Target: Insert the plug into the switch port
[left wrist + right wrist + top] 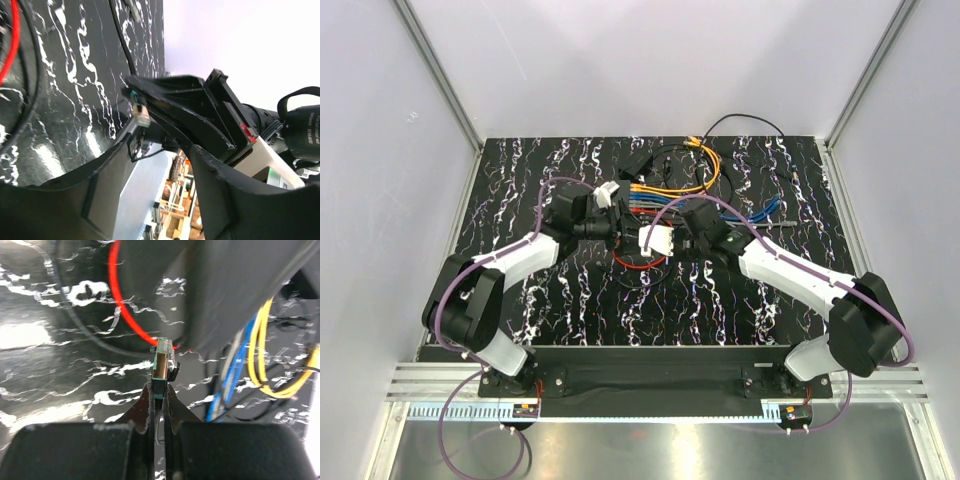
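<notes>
My right gripper (159, 390) is shut on a teal plug (162, 362) with a clear tip, held above the table. The plug points at a big dark blurred mass (225, 285) just in front of it, and I cannot tell whether that is the switch or my left gripper. In the top view the right gripper (642, 243) and the left gripper (617, 232) nearly meet at mid table. In the left wrist view the left gripper (165, 147) is open, with only background in the gap. The plug (141, 111) shows there too, ahead of its fingertips. I cannot pick out the switch for sure.
A bundle of blue cables (655, 200) and yellow-orange cables (695, 165) lies just behind the grippers, beside a black box (638, 160). A red cable loop (640, 263) lies on the table under them. White walls close in the marbled black table (520, 180).
</notes>
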### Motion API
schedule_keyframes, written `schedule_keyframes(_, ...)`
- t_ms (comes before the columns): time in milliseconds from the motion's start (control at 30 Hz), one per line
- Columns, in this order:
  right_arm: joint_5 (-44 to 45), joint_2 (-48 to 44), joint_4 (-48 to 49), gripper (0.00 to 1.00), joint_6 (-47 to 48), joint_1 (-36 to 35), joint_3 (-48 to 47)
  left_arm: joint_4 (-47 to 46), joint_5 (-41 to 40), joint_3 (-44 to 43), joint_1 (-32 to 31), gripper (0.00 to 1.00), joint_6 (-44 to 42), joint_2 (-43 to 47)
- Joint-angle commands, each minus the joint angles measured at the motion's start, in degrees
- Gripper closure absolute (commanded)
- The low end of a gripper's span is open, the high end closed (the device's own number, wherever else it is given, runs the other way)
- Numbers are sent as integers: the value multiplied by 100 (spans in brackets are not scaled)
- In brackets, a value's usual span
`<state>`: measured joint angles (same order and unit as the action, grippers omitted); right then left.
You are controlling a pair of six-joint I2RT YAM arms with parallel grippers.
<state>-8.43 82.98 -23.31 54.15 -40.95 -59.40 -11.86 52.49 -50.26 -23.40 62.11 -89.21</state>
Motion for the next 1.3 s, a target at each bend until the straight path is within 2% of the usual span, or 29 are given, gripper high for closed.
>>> schedule_keyframes(0,456,-221,986,100,324,-71,16,-300,183,-63,-130,39,214,-70)
schedule_keyframes(367,201,-291,776,100,324,-150,-19,-273,121,-116,-227,38,302,-281)
schedule_keyframes(767,-124,-370,459,100,439,-168,-55,-923,139,60,-227,39,574,-176)
schedule_keyframes(967,-63,-537,660,100,649,-212,121,-643,69,69,-227,40,618,-158)
schedule_keyframes(1267,78,-616,1083,100,931,-335,437,-1019,174,130,-279,51,961,-307)
